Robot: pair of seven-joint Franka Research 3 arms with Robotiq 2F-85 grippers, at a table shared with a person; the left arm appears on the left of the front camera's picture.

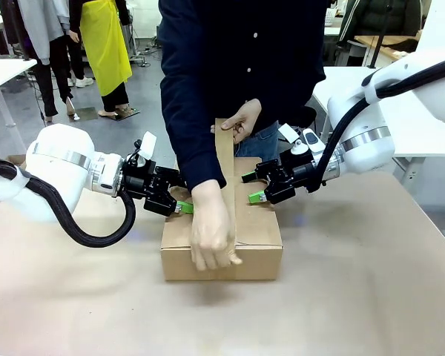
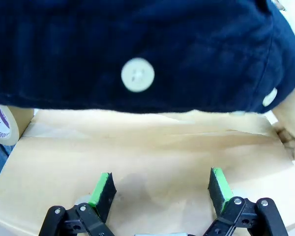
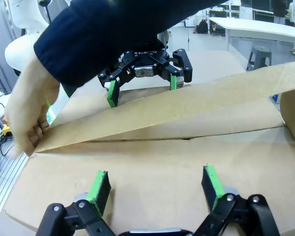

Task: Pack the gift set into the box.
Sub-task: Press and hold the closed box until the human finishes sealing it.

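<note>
Cardboard flaps on the box [image 1: 221,245] are already folded shut, so the gift set must be inside where you can't see it. The person is pulling a strip of brown tape [image 1: 227,174] along the seam, one hand [image 1: 211,236] pressing it at the near edge, the other hand [image 1: 239,122] holding the far end up.

Your left gripper [image 1: 179,207] and right gripper [image 1: 258,196] both sit on the lid with fingers spread, pinching nothing (just pressing the flaps, looks like). Ease off too soon and I'd bet the flaps spring up and the tape wrinkles. Drift inward and the sticky strip could grab a pad [image 3: 102,186].

Surface is a plain tan table [image 1: 371,297]; white tables [image 1: 4,70] and people stand behind.
</note>
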